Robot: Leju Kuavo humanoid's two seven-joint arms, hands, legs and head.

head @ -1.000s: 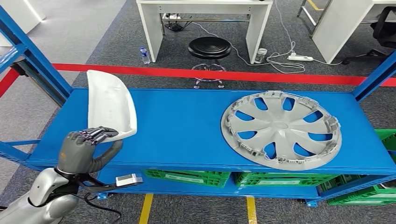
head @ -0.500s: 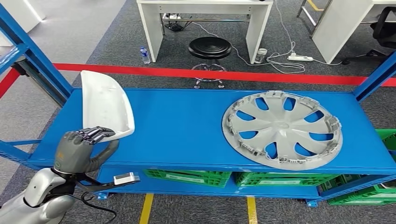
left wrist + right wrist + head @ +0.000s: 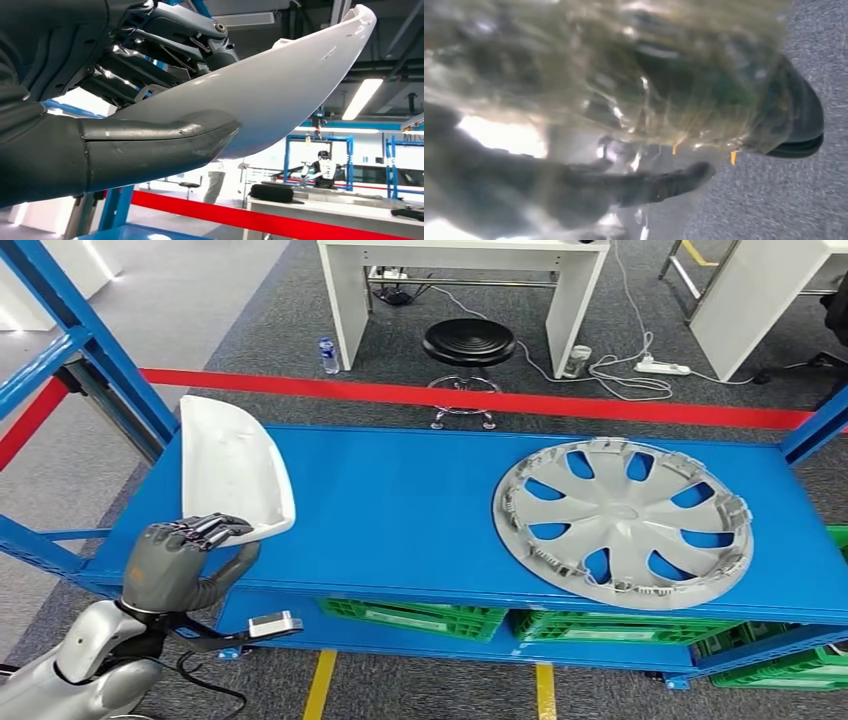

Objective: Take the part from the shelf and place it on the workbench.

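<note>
White plastic part, at the frame's left, tilts up off the blue shelf, the left hand clamped on its near edge (thumb beneath). It looks light, stiff and slick; a rim grip seems safest. Right hand's fingers: cannot tell.

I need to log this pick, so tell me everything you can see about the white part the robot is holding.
The white part is a smooth, curved shell, plastic by its look, with a raised rim and one rounded end. The left hand grips its near end, thumb beneath and fingers above. It tilts up over the blue shelf's left end.
</note>
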